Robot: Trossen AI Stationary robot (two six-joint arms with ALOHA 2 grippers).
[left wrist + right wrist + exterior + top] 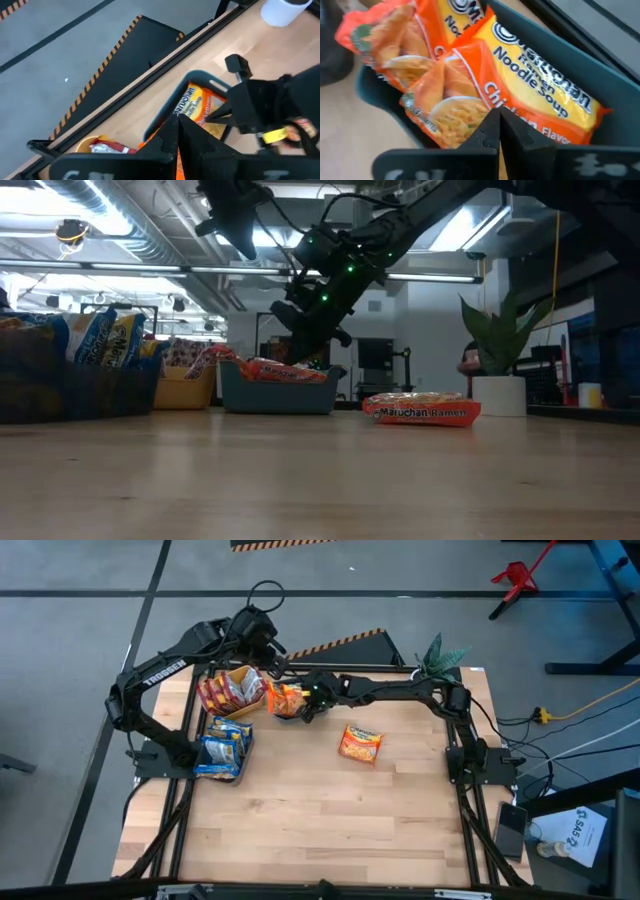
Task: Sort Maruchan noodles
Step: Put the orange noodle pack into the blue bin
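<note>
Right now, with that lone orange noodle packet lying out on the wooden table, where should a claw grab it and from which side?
Come straight down on the flat orange crinkly plastic ramen packet and pinch across its narrower width; it lies flat and alone on bare wood, and nothing crowds its edges.

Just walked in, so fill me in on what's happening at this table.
The robot is sorting ramen packets by colour into bins. The right gripper hangs over the teal bin of orange packets, fingers shut and empty. The left gripper waits up by the teal bin's back edge, to the right of the yellow bin of red packets. Blue packets fill a third bin. One orange packet lies loose mid-table.
</note>
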